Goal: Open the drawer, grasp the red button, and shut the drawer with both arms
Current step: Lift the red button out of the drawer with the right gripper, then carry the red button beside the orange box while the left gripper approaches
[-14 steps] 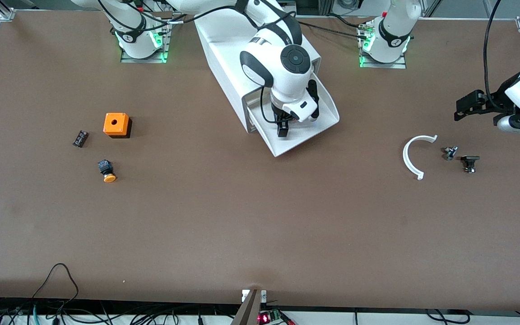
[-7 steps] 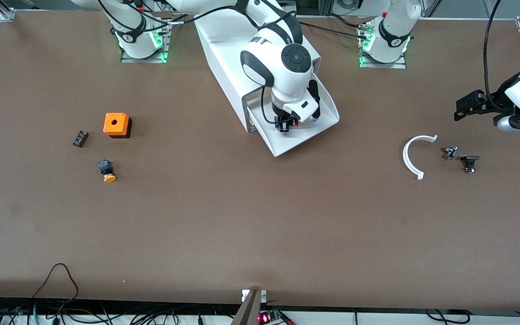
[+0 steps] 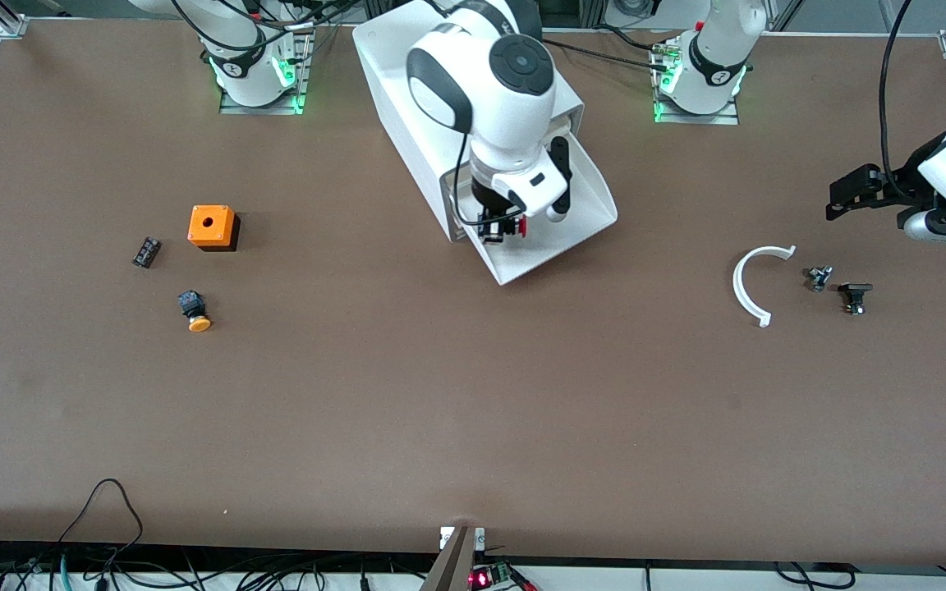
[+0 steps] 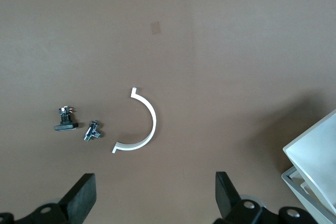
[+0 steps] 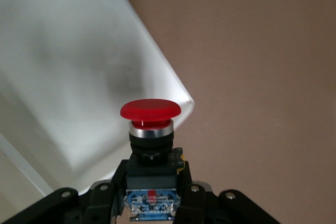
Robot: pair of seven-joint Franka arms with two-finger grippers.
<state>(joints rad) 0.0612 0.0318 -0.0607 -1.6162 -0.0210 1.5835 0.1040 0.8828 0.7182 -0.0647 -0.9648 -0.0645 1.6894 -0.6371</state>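
Right gripper [image 3: 499,231] is grasping the red-capped button [image 5: 150,129] over the open drawer [image 3: 580,217]; left gripper [image 4: 152,195] is waiting, jaws released.

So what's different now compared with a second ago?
The right gripper, which was reaching down into the open white plastic drawer, has shut on the red-capped push button with a black body and lifted it above the drawer. The left gripper stays open, waiting over its end of the table. The orange box and white curved piece haven't moved.
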